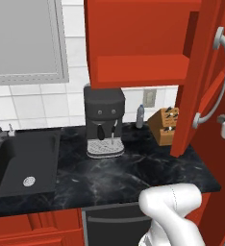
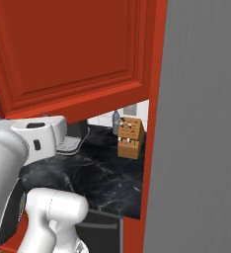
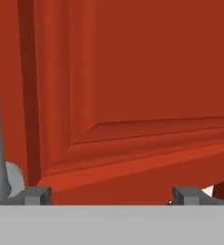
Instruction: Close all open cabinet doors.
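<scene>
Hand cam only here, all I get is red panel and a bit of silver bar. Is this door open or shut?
Observer: Open. In the left base view the tall glossy red wall-cabinet door stands swung out from its cabinet, and the cabinet's inside shows.
Operator: What's underneath it?
Observer: A wooden knife block stands on the black marbled counter, just below the door's lower edge and apart from it.
Operator: Anything else near?
Observer: A black coffee machine stands on the counter further left, under the cabinet body, with a small bottle between it and the knife block.
</scene>
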You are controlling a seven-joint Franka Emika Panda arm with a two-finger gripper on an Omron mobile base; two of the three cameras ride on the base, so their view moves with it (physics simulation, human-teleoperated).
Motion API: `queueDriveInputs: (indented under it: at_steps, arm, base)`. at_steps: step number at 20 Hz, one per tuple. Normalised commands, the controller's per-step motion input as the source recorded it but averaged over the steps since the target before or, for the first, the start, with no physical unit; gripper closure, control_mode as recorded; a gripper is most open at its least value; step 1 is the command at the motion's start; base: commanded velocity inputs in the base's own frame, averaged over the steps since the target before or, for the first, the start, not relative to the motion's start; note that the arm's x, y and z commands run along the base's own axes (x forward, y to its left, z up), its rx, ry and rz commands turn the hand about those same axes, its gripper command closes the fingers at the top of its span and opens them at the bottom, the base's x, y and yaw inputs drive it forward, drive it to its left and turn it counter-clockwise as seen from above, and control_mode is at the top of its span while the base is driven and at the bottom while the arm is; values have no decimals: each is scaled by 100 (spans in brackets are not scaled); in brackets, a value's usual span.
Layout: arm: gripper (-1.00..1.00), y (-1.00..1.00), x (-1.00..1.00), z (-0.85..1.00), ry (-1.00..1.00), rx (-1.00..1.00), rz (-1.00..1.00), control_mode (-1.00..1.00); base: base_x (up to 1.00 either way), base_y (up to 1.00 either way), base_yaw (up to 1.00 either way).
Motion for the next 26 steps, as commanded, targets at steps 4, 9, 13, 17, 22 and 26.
queueDriveInputs:
  at_steps: [4, 9, 13, 17, 22, 26]
  arm:
    - [-100, 0, 47, -35, -4, 0, 6, -100]
    - [-100, 1, 31, -45, -9, 0, 5, -100]
    - [-100, 19, 22, -38, -20, 0, 3, -100]
    - [-100, 30, 31, -31, -21, 0, 0, -100]
    - [-100, 33, 41, -28, -16, 0, 0, -100]
    - [-100, 30, 43, -29, -12, 0, 0, -100]
  base:
    - [0, 0, 0]
    - [0, 0, 0]
    - [0, 0, 0]
    - [0, 0, 0]
    - [0, 0, 0]
    - [0, 0, 0]
